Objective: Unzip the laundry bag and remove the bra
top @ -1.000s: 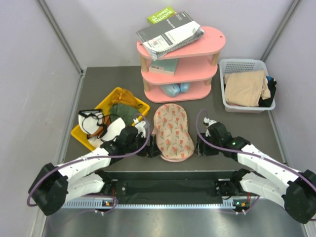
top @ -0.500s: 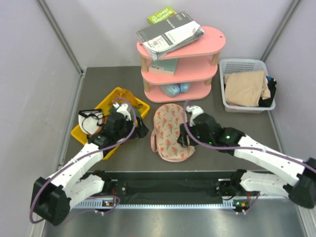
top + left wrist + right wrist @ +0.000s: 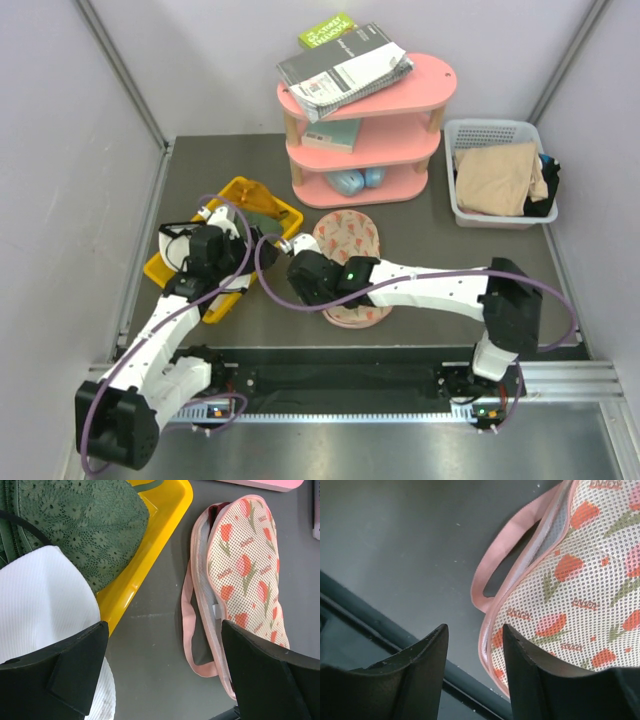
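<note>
Hovering left gripper (image 3: 164, 630) and right gripper (image 3: 475, 630), parted, empty, near the oval cream-pink tulip-print fabric laundry bag (image 3: 560, 590), we sought the zip-pull. It needed pinching.

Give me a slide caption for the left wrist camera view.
Open left gripper beside the tulip-print laundry bag and its pink strap, above a yellow bin of cloths.

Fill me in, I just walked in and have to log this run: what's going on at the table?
Two robot arms are working on a tulip-print laundry bag lying on the table. The right claw, open, reaches across and hovers at the bag's near-left edge by its pink strap. The left claw, wide open, hangs over the yellow bin's edge, holding nothing. No bra is out yet.
</note>
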Controlling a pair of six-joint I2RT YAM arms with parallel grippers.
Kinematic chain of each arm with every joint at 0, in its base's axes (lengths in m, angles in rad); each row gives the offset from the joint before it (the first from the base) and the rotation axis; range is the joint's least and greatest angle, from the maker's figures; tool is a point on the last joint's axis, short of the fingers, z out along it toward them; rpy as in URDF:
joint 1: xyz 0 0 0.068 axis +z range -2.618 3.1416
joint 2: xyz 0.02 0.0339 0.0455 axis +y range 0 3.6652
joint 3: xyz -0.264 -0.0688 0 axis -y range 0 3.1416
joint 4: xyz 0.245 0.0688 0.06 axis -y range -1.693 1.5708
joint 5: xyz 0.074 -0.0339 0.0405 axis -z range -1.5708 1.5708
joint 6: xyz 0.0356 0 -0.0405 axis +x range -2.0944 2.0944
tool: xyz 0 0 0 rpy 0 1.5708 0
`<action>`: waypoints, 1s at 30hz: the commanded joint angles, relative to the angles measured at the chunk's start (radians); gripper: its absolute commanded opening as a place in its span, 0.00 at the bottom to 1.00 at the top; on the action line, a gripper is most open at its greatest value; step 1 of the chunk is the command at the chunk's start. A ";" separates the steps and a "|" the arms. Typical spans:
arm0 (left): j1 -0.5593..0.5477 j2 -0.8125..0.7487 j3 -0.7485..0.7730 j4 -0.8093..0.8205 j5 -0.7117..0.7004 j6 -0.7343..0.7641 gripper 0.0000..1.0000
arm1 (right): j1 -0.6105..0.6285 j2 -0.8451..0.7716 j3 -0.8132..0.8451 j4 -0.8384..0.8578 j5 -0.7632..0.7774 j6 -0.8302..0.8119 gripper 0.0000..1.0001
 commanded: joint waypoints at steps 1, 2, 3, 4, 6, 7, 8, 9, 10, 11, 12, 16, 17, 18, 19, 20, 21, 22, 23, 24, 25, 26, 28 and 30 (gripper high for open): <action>0.010 -0.014 -0.009 0.058 0.028 0.017 0.99 | 0.021 0.061 0.078 -0.077 0.094 0.004 0.47; 0.010 -0.017 -0.011 0.058 0.028 0.017 0.99 | 0.023 0.069 0.081 -0.085 0.109 0.009 0.47; 0.010 -0.022 -0.011 0.058 0.028 0.017 0.99 | 0.023 0.078 0.084 -0.096 0.117 0.010 0.46; 0.010 -0.022 -0.011 0.059 0.030 0.017 0.99 | 0.024 0.095 0.092 -0.104 0.127 0.012 0.45; 0.010 -0.025 -0.012 0.059 0.030 0.017 0.99 | 0.026 0.113 0.102 -0.136 0.146 0.024 0.43; 0.010 -0.025 -0.014 0.061 0.031 0.017 0.99 | 0.027 0.129 0.109 -0.142 0.152 0.027 0.43; 0.010 -0.025 -0.015 0.061 0.033 0.017 0.99 | 0.026 0.133 0.109 -0.148 0.163 0.033 0.43; 0.010 -0.025 -0.017 0.062 0.033 0.017 0.99 | 0.026 0.138 0.109 -0.151 0.164 0.036 0.42; 0.010 -0.025 -0.017 0.064 0.033 0.017 0.99 | 0.026 0.142 0.109 -0.150 0.166 0.036 0.41; 0.010 -0.023 -0.017 0.064 0.036 0.017 0.99 | 0.027 0.144 0.107 -0.150 0.167 0.039 0.40; 0.010 -0.025 -0.017 0.064 0.036 0.017 0.99 | 0.027 0.146 0.107 -0.150 0.169 0.040 0.39; 0.010 -0.019 -0.018 0.065 0.038 0.017 0.99 | 0.029 0.159 0.106 -0.143 0.166 0.040 0.27; 0.010 -0.017 -0.018 0.065 0.036 0.017 0.99 | 0.029 0.162 0.106 -0.142 0.164 0.041 0.21; 0.010 -0.017 -0.018 0.067 0.038 0.017 0.99 | 0.029 0.164 0.107 -0.142 0.163 0.040 0.08; 0.010 -0.016 -0.020 0.067 0.038 0.017 0.99 | 0.029 0.164 0.107 -0.139 0.155 0.040 0.02; 0.010 -0.014 -0.020 0.068 0.038 0.017 0.99 | 0.029 0.162 0.107 -0.136 0.154 0.041 0.00; 0.010 -0.013 -0.020 0.067 0.042 0.017 0.99 | 0.030 0.159 0.109 -0.134 0.154 0.040 0.00; 0.010 -0.013 -0.020 0.068 0.042 0.017 0.99 | 0.029 0.149 0.109 -0.134 0.154 0.043 0.00; 0.010 -0.011 -0.020 0.068 0.044 0.017 0.99 | 0.029 0.140 0.109 -0.142 0.154 0.046 0.00; 0.010 -0.008 -0.020 0.070 0.050 0.019 0.99 | 0.027 0.120 0.109 -0.146 0.158 0.050 0.00; 0.010 -0.007 -0.020 0.072 0.053 0.019 0.99 | 0.023 0.107 0.109 -0.156 0.173 0.055 0.00; 0.010 0.001 -0.020 0.072 0.058 0.022 0.99 | 0.015 0.095 0.109 -0.174 0.181 0.058 0.00; 0.010 0.007 -0.020 0.075 0.070 0.022 0.99 | -0.011 0.040 0.090 -0.192 0.204 0.066 0.00; 0.010 0.016 -0.020 0.081 0.084 0.025 0.99 | -0.037 -0.029 0.049 -0.200 0.210 0.067 0.00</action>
